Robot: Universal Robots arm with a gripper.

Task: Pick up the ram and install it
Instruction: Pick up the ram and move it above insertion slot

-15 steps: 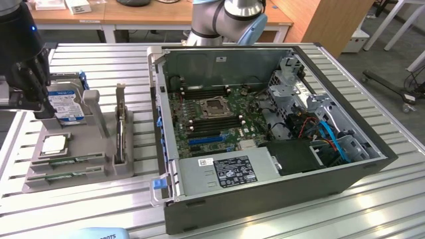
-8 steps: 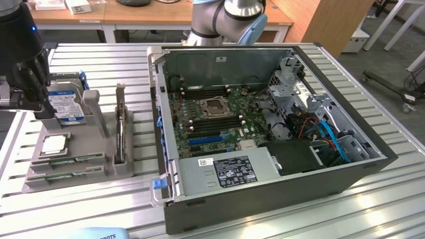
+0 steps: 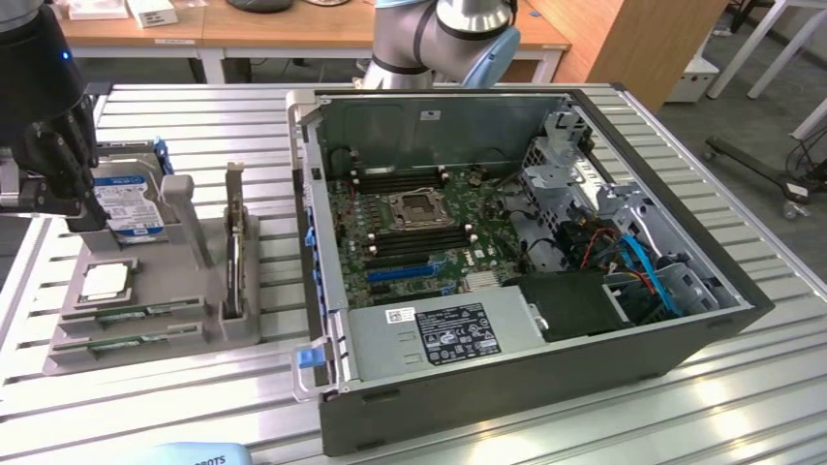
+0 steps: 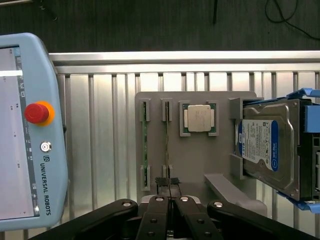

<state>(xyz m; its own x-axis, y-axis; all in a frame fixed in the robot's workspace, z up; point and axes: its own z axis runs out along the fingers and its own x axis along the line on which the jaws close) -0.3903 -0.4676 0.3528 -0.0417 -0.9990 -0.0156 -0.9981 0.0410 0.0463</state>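
The black gripper (image 4: 169,182) is hovering above the grey plastic parts tray (image 4: 200,160), its fingers pressed together and pinching nothing. The long, thin green ram stick (image 3: 130,315) is lying in a tray slot near the edge of the slatted aluminium worktop (image 3: 168,412) on the exterior view's left.

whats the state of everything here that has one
gripper: jaws shut, above the tray
ram: two sticks, both in tray slots
processor: flat in its tray pocket
hard drive: on edge in the tray
computer case: on its side, open
teach pendant: screen lit
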